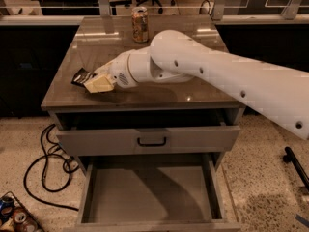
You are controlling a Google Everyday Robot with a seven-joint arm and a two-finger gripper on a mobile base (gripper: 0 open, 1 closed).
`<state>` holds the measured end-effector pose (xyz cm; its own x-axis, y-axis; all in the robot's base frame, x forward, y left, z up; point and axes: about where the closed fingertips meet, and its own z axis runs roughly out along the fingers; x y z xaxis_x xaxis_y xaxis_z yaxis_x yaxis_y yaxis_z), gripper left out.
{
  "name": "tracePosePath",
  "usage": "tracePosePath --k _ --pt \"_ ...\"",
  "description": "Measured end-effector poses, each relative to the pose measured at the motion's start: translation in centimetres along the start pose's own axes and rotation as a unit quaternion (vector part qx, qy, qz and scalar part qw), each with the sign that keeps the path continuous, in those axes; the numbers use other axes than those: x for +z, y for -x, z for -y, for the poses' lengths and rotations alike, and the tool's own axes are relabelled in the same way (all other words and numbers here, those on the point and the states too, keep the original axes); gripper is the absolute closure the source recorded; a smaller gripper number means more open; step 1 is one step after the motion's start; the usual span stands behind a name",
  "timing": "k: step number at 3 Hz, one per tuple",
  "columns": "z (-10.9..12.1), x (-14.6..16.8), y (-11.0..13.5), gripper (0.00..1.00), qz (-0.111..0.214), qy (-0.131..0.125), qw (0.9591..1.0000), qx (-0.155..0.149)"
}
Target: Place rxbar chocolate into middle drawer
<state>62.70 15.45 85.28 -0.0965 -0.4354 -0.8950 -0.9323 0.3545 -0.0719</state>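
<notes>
The rxbar chocolate (80,76) is a small flat black wrapper held in my gripper just above the left part of the cabinet top (193,93). My gripper (98,84) is low over the top, right at the bar's right end and covering part of it. My white arm reaches in from the right across the cabinet. The middle drawer (149,195) is pulled open below, and its bare grey floor is empty.
A tan drink can (140,24) stands at the back of the cabinet top. The upper drawer front with a black handle (152,141) sits slightly out above the open drawer. Black cables (43,166) and some cans (14,216) lie on the floor at left.
</notes>
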Motion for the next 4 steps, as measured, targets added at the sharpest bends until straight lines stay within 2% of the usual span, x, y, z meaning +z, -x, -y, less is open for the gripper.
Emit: tracePosePath --k 1,2,3,4 --pt "-2.6 -2.9 2.3 1.0 -0.008 -0.009 0.9994 -0.032" --pt "-5.2 -4.8 1.8 1.0 -0.042 -0.029 0.9973 -0.053" --pt "-7.5 -6.1 -2.5 1.0 -0.111 -0.053 0.991 -0.055" --pt "-9.8 -9.0 -8.6 1.0 -0.162 -0.094 0.9822 -0.016"
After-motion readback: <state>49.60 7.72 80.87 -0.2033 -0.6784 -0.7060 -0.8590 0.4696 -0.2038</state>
